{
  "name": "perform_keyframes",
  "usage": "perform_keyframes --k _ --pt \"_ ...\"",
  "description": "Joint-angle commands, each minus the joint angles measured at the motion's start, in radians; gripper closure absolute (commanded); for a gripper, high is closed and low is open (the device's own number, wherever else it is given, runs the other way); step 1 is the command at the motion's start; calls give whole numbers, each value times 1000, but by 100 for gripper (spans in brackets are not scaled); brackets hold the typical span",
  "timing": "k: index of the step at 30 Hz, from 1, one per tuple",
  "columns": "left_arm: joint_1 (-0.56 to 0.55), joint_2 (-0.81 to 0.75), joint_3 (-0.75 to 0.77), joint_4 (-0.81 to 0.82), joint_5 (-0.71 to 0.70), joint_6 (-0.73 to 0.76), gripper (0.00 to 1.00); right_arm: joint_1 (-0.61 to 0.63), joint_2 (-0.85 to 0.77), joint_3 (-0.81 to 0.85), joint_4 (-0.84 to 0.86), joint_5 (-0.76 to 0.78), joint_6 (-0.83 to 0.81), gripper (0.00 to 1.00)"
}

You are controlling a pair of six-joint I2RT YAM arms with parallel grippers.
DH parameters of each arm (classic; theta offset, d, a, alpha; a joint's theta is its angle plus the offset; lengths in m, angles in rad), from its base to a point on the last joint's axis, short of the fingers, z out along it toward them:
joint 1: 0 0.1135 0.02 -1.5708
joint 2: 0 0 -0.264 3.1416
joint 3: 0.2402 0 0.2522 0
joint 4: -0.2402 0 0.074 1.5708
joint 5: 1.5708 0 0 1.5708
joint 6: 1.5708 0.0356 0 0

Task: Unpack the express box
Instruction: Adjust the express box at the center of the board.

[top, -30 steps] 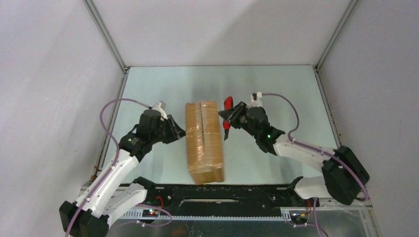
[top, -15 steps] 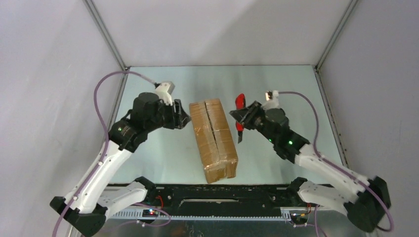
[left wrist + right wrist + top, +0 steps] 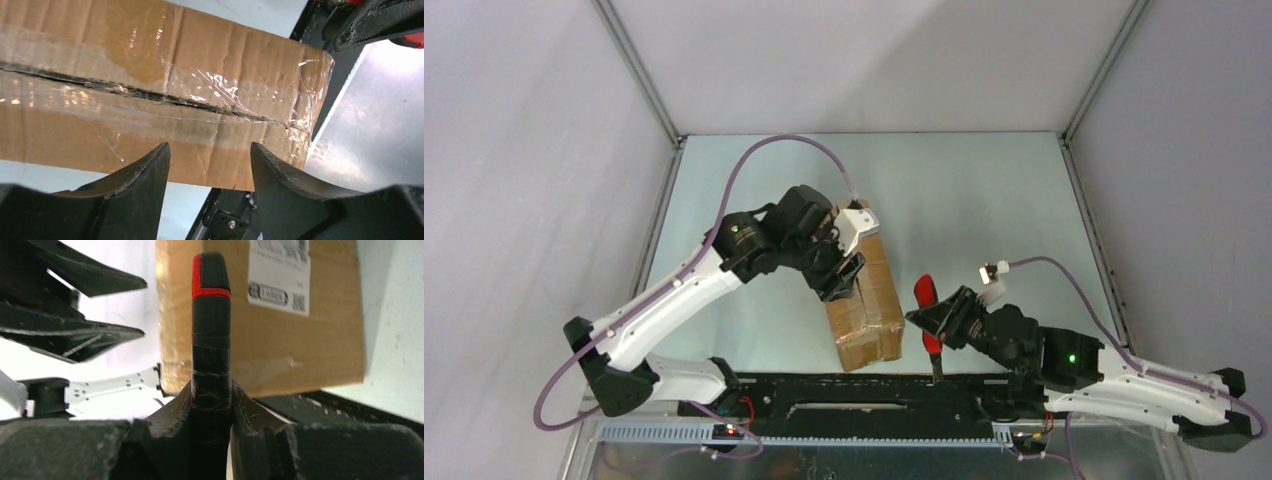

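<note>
The express box (image 3: 876,318), a brown carton, lies lengthwise at the table's middle with a dark slit running along its taped seam (image 3: 165,97). My left gripper (image 3: 842,272) hovers over the box's left half, open, with nothing between its fingers (image 3: 145,175). The box's near end shows beyond the fingertips in the left wrist view. My right gripper (image 3: 927,322) sits just right of the box's near end. It is shut on a cutter with a black and red handle (image 3: 211,315), whose red tip (image 3: 924,293) points away from the arm bases. A white label (image 3: 279,271) is on the box side facing it.
A black rail (image 3: 864,388) runs along the near edge just below the box and the cutter. Grey walls and metal posts (image 3: 639,70) close in the table's left, right and back. The left arm's purple cable (image 3: 764,150) loops over the far-left area.
The left arm swung right from beside the box to above it, and its jaws opened wider. The right arm drew back toward the near edge with the cutter. The box turned slightly.
</note>
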Motion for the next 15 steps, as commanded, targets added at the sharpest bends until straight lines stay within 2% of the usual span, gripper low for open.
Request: perform_keyframes --k 1,5,9,12,15 --pt "1 31 75 -82 88 68 36 78 -27 7 -149 16 145 100" --pt "18 52 71 -29 86 14 36 113 -115 9 -275 -72 159 100" --pt "32 64 43 52 70 -50 36 115 -160 18 -282 -162 164 100" --pt "44 76 33 88 52 -92 36 119 -137 11 -246 -193 189 100" --pt "49 87 30 114 32 -116 36 126 -99 -24 -130 -205 230 100"
